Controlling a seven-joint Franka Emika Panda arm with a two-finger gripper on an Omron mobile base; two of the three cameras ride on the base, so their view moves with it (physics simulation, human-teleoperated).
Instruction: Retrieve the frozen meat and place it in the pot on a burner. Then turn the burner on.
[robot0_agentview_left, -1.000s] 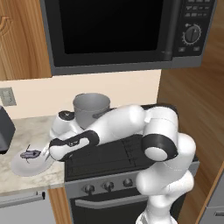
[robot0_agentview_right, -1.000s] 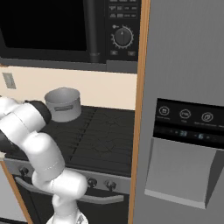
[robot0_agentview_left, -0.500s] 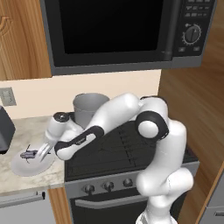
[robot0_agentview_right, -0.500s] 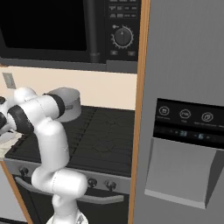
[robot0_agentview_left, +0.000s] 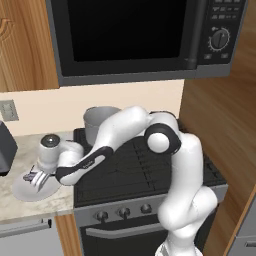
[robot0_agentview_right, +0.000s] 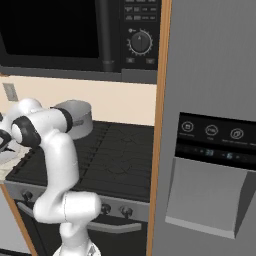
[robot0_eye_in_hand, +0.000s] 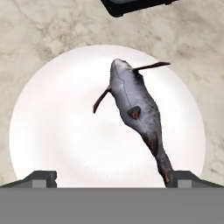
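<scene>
White arm stretches from lower right to left middle of left base view, two-finger gripper (robot0_agentview_left: 36, 178) low over round white plate (robot0_agentview_left: 22, 191) on speckled beige stone counter (robot0_agentview_left: 12, 172). Jaws spread wide apart, holding nothing. In hand view, small dark grey elongated frozen meat (robot0_eye_in_hand: 136, 109) lies on plate (robot0_eye_in_hand: 52, 131), centre-right of frame, one thin end near right fingertip (robot0_eye_in_hand: 186, 178). Plain grey metal cylindrical pot (robot0_agentview_left: 100, 122) stands on back-left black crossed-grate burner (robot0_agentview_left: 132, 165) of black gas cooktop, upper centre-left. Black microwave (robot0_agentview_left: 135, 35) above.

frozen meat (robot0_eye_in_hand: 136, 105) on plate (robot0_eye_in_hand: 57, 131), pot (robot0_agentview_left: 100, 121) on cooktop (robot0_agentview_left: 145, 167)
</scene>
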